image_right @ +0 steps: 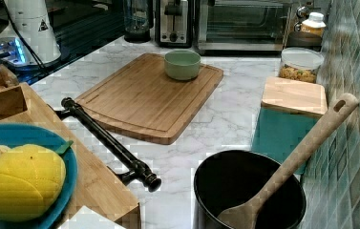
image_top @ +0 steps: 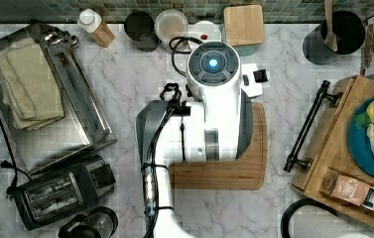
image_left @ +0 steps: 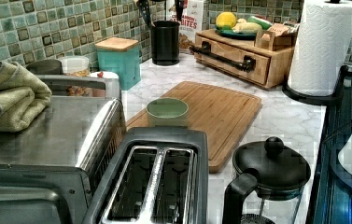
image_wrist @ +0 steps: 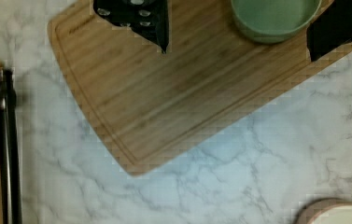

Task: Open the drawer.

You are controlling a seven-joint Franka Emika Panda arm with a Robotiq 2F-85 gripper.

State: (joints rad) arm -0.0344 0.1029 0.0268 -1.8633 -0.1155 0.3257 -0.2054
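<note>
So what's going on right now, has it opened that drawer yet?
Gripper open, above the cutting board, holding nothing. Drawer shut, bar handle untouched. Bare marble between board and handle.

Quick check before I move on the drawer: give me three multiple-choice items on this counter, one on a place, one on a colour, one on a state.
1. Where is the green bowl?
A. on the cutting board
B. inside the drawer
C. on the toaster

2. What colour is the drawer's bar handle?
A. white
B. black
C. red

3. How does the drawer stand?
A. pulled far out
B. shut, front flush with its wooden case
C. lifted off the counter

Key: 1 A, the right view shows the bowl standing on the board. 2 B, the bar is black in every view. 3 B, the left view shows the front flush with the box.
</note>
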